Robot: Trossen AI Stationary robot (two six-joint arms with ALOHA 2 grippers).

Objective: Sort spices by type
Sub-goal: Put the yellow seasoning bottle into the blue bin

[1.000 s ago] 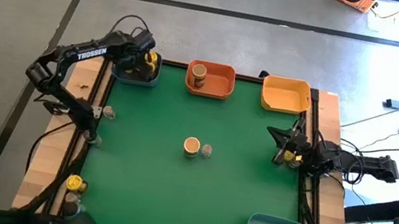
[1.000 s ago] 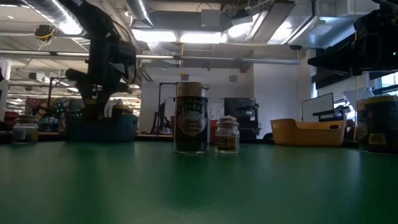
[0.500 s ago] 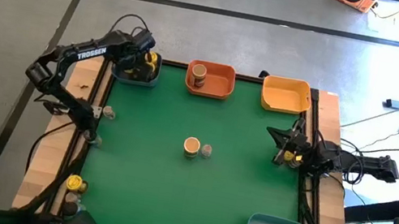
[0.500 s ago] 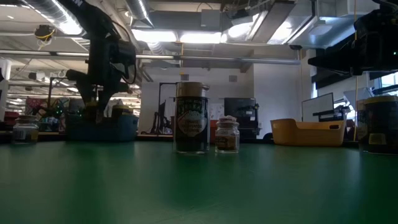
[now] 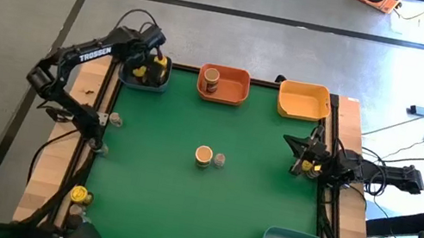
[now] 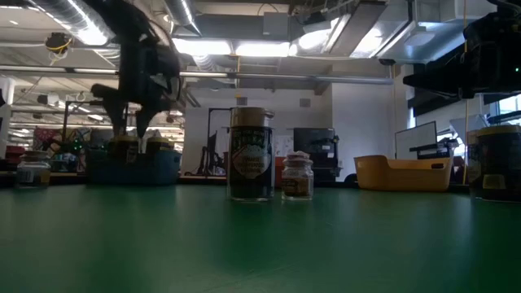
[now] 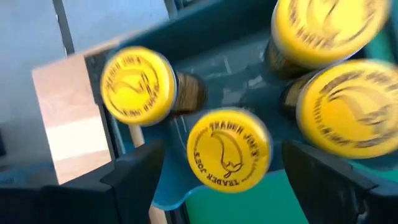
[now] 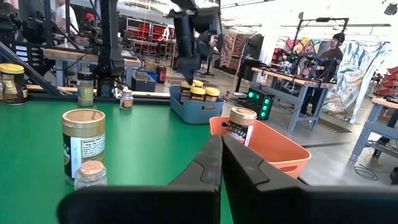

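Left end effector point(image 7: 217, 162) risen, fingers now spread above upright yellow-lidded jars point(image 7: 229, 149), right end effector point(image 5: 299, 163) pressed together.

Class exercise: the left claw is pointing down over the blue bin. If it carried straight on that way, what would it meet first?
Most likely the yellow-lidded jar centred between the open left claw's fingers, standing in the blue bin with three other yellow-lidded jars. How far above it the claw sits is unclear.

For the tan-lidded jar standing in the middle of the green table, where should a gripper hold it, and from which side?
Probably from straight above, closing across the tan-lidded jar's round body just under the lid. It stands upright; keep the fingers off the side where the tiny jar stands close.
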